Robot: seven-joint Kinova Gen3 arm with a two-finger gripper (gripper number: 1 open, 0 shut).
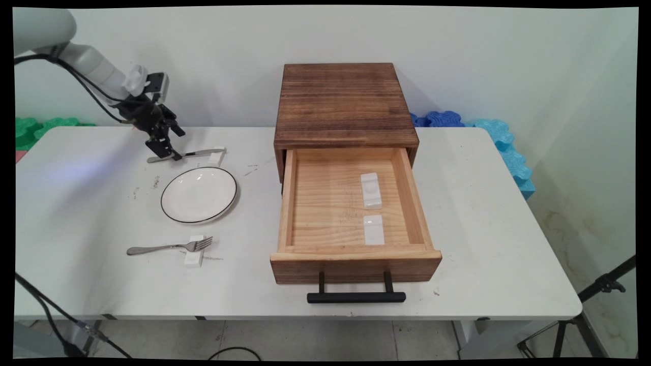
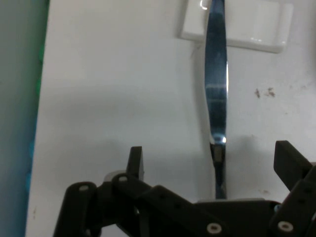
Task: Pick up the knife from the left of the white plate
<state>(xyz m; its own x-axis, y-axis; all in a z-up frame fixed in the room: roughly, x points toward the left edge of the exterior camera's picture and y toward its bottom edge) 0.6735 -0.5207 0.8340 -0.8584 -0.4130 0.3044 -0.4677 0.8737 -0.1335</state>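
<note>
White table [image 1: 457,229] against a plain wall. Wooden box [image 1: 346,101] stands at centre-back, its drawer [image 1: 351,264] pulled fully out toward the near edge, black handle in front. Inside the drawer lie two white rests [image 1: 371,190], one behind the other and apart.

Plate [image 1: 199,194] sits left of the box, nothing on it.

Gripper [image 1: 165,152] is low at the table's back left, just behind the plate, over the handle end of a knife [image 1: 196,153]. In the hand view the gripper [image 2: 212,150] is spread wide, with the knife [image 2: 216,89] running up between the fingers, closer to the right one. No pad looks to touch it, and nothing is held. The knife's far end lies on a white block [image 2: 247,24].

Fork [image 1: 168,247] lies near the plate's front, tines on another block [image 1: 194,258].

Table shows small dark specks around the plate. Green foam [image 1: 40,127] is behind at left, blue foam [image 1: 503,147] at right, and a tripod [image 1: 600,290] stands at lower right.
</note>
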